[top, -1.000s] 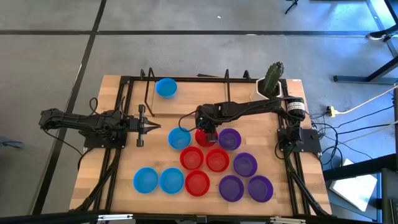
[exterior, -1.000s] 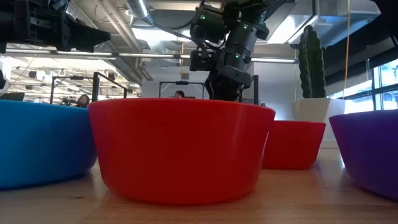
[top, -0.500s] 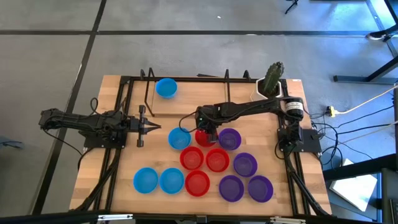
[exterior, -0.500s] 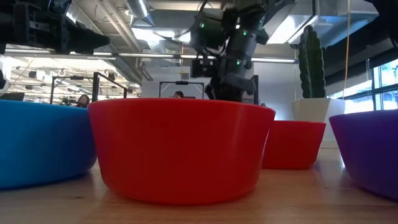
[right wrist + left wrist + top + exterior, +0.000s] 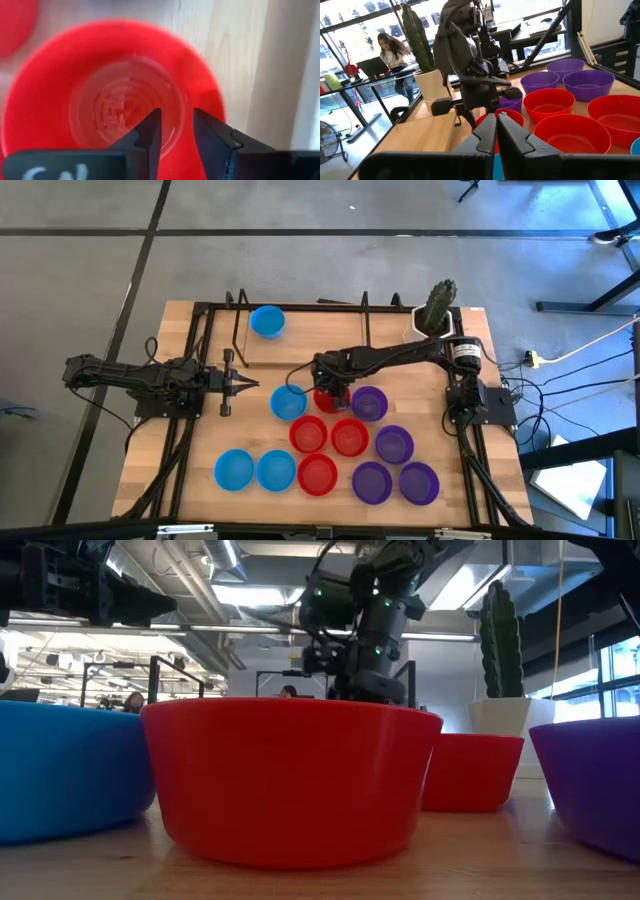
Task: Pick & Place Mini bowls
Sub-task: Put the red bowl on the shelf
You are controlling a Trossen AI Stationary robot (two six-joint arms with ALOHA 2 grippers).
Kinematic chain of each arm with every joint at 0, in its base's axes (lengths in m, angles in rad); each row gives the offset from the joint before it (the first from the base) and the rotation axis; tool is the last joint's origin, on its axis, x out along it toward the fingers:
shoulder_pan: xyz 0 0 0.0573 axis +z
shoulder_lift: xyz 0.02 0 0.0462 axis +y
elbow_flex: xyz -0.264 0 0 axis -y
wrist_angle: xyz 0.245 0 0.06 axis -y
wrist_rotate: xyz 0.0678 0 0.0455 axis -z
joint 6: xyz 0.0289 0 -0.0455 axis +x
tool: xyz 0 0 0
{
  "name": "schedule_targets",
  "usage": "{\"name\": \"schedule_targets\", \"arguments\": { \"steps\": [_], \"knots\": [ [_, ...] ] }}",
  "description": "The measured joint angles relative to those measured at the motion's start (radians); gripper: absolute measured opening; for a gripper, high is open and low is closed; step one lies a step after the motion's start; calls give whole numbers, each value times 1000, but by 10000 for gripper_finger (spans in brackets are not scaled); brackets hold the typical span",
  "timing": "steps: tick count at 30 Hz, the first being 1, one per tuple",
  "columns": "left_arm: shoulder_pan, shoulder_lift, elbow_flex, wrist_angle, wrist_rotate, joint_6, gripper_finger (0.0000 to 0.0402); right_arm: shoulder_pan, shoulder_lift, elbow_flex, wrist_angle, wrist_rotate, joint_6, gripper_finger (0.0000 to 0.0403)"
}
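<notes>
Twelve bowls sit on a wooden table (image 5: 200, 480), grey floor all round. Right gripper (image 5: 172, 132) hangs over a red bowl (image 5: 107, 100), jaws slightly apart. Left gripper (image 5: 243, 383) waits beside, jaws together.

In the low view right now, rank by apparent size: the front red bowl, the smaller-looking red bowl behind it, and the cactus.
1. Front red bowl, largest, but nearest the camera.
2. Cactus and rear red bowl: similar, unsure.
</notes>
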Motion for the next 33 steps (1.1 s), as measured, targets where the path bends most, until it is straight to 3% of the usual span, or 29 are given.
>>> {"name": "schedule_targets", "arguments": {
  "steps": [4,14,33],
  "knots": [
    [0,0,0,0,0,0,10,4,-2,56,-1,1,-27,110],
    [0,0,0,-9,0,6,10,-20,-3,86,-11,-48,-323,110],
    [0,0,0,-14,0,10,10,-27,53,87,-14,-69,-347,110]
  ]
}}
